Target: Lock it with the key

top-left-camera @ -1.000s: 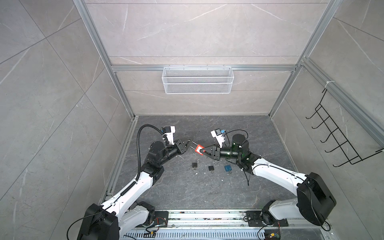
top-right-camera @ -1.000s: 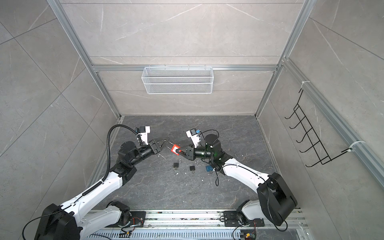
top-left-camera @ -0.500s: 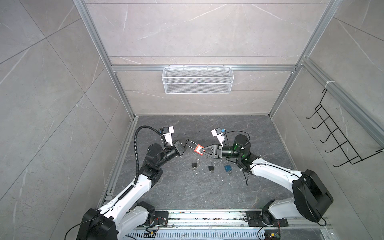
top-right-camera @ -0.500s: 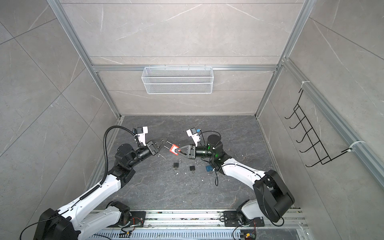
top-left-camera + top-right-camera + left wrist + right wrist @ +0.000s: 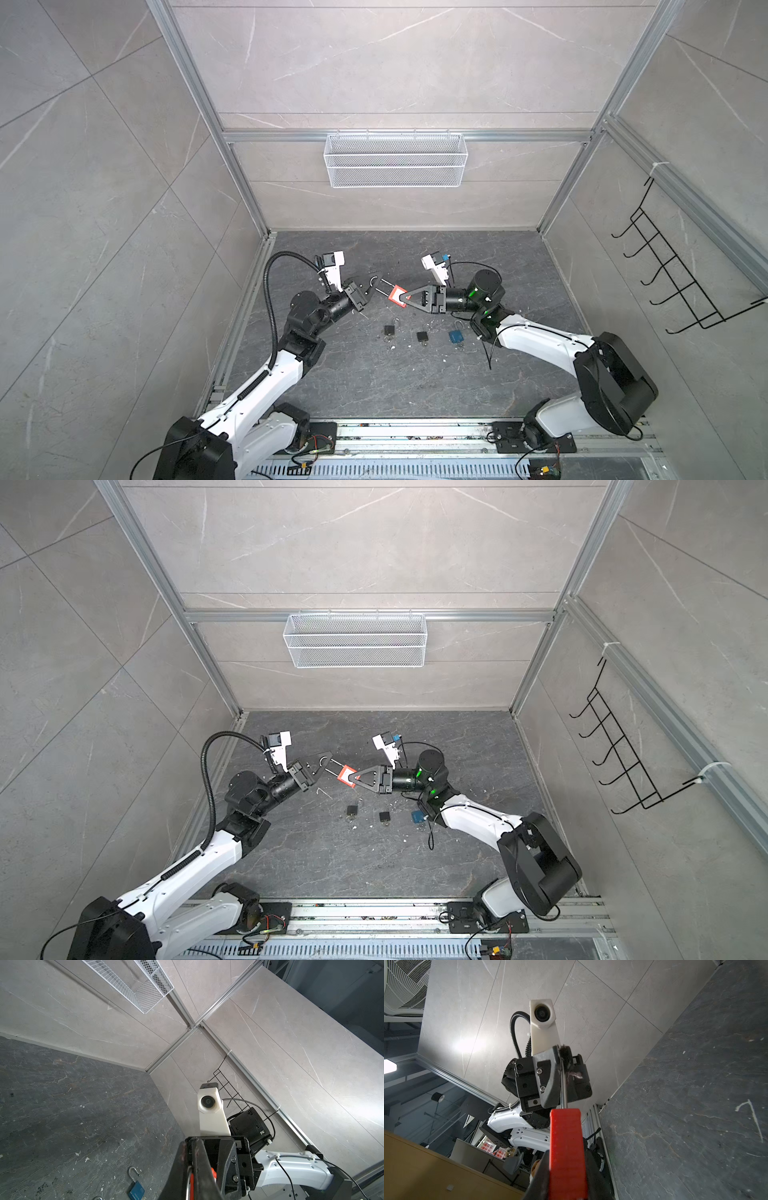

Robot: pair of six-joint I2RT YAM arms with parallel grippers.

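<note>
A red padlock (image 5: 397, 296) (image 5: 347, 776) hangs in the air over the middle of the dark floor, between both arms. My right gripper (image 5: 405, 297) (image 5: 355, 777) is shut on its red body (image 5: 566, 1147), which fills the gap between the fingers. The long silver shackle (image 5: 382, 286) (image 5: 563, 1084) points away from it toward the left arm. My left gripper (image 5: 372, 287) (image 5: 323, 764) (image 5: 192, 1144) is shut on the shackle's curved end. The key is hidden or out of view.
Two black padlocks (image 5: 389, 330) (image 5: 422, 336) and a blue padlock (image 5: 456, 336) (image 5: 136, 1189) with an open shackle lie on the floor below the grippers. A white wire basket (image 5: 395, 160) hangs on the back wall. A black hook rack (image 5: 681, 282) is on the right wall.
The left gripper's jaws have closed onto the end of the shackle. The right gripper has kept hold of the red body in about the same place.
</note>
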